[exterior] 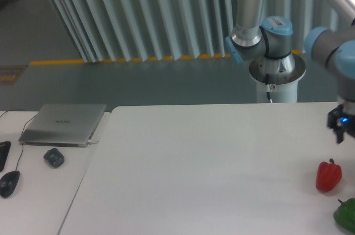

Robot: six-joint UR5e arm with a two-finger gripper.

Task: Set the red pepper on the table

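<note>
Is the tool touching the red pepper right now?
Apart. The fixed camera shows the tool at the right edge, raised above the red pepper, with bare white table visible between them. The pepper stands alone on the table.

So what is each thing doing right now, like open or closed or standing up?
red pepper: standing upright on the table, free of the gripper
green pepper: resting on the table, partly cut off by the picture edge
gripper: raised above the red pepper, mostly out of view
laptop: lid closed, on the desk
</note>
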